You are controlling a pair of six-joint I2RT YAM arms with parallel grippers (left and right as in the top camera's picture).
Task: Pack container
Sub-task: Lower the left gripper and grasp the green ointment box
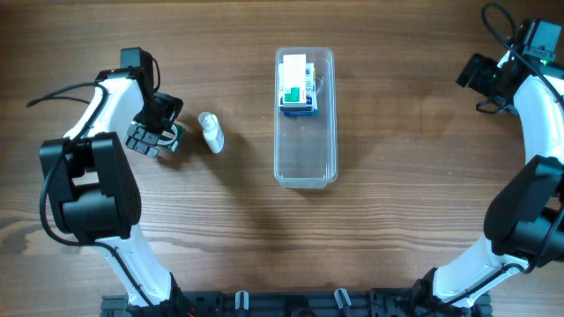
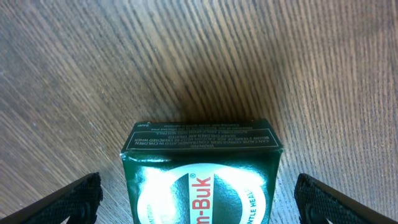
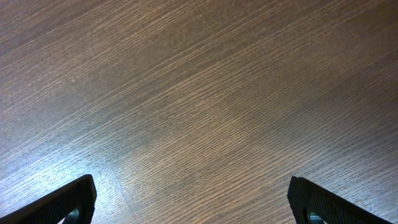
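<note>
Overhead view: clear container (image 1: pixel 306 154) at the table (image 1: pixel 405 220) centre holds a white-green box and a blue-white box (image 1: pixel 297 86) at its far end. Left gripper (image 1: pixel 152 141), jaws apart, straddles a green box (image 2: pixel 202 180) reading "-Buk". Right gripper (image 3: pixel 193 202) jaws apart too.

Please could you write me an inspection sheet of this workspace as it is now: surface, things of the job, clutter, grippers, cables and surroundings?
Surface: wooden table, no spills seen.
Job's things: clear container mid-table, with at least two printed boxes lying at its far end.
Clutter: white bottle lying loose and green box, both outside the container on the left arm's side.
Grippers: left gripper open, a finger on either side of the green box with gaps; right gripper open above bare wood.
Cables: black cable by the left arm and cables at the right arm, both away from the container.
Surroundings: black rail along the near edge.
</note>
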